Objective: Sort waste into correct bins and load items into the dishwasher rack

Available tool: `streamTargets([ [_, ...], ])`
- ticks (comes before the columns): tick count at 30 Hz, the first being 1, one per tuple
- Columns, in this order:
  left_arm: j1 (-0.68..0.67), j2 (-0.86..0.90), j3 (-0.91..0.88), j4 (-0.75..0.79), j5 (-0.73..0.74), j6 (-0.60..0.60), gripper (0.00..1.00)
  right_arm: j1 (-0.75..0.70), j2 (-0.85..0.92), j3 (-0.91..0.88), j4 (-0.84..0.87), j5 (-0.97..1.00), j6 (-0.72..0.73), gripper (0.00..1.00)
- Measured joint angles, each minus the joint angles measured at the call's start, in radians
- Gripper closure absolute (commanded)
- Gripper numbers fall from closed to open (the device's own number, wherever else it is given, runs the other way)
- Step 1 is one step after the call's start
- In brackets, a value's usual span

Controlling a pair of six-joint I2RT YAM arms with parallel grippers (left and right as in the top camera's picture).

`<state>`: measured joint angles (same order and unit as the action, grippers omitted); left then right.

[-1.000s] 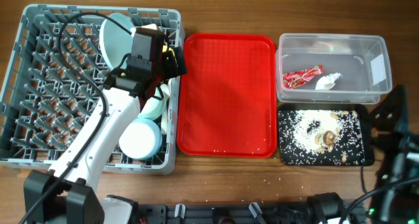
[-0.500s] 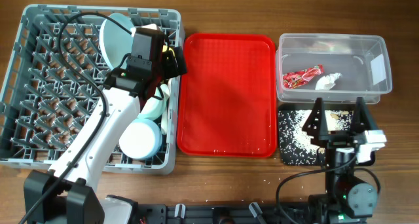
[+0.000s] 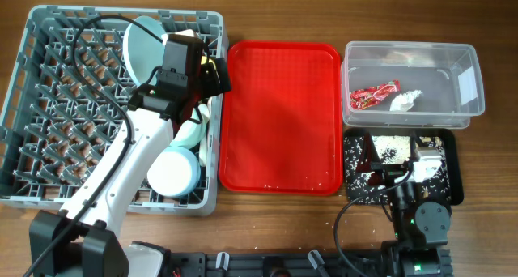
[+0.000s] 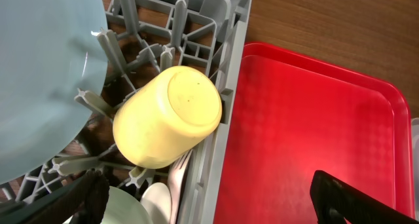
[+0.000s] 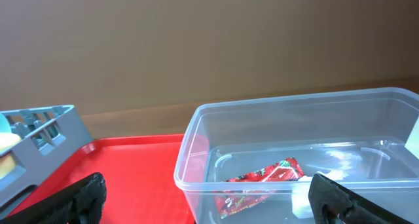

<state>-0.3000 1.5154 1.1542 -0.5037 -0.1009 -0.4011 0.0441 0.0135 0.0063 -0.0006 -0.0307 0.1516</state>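
Overhead: just tucked right gripper (image 3: 396, 154) in over black tray (image 3: 356, 192), jaws splayed empty, clear tub (image 5: 196, 145) ahead; left gripper (image 4: 206, 194) likewise released above yellow cup (image 4: 169, 116); probably not finished.

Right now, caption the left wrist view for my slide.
Yellow cup resting among grey rack pegs beside a pale blue plate, red tray alongside.

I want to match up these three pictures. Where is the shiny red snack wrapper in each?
Overhead: snack wrapper lies in the clear tub, upper right.
Left wrist: not in it.
Right wrist: snack wrapper in the tub, lower middle.
Shared landmark: the red tray, seen in all three views.
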Motion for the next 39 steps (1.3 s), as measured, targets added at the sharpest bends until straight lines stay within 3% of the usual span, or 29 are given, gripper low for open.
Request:
streamTargets([
  [24, 0.000, 0.000, 0.000, -0.001, 0.000, 0.000, 0.00, 0.000, 0.000, 0.000, 0.000, -0.004, 0.000, 0.00],
  [28, 0.000, -0.021, 0.000, -0.057, 0.000, 0.000, 0.00, 0.000, 0.000, 0.000, 0.000, -0.006, 0.000, 0.00],
  [33, 0.000, -0.240, 0.000, -0.112, 0.000, 0.000, 0.00, 0.000, 0.000, 0.000, 0.000, -0.007, 0.000, 0.00],
  [39, 0.000, -0.663, -0.063, -0.192, -0.007, 0.000, 0.00, 0.000, -0.001, 0.000, 0.000, -0.007, 0.000, 0.00],
])
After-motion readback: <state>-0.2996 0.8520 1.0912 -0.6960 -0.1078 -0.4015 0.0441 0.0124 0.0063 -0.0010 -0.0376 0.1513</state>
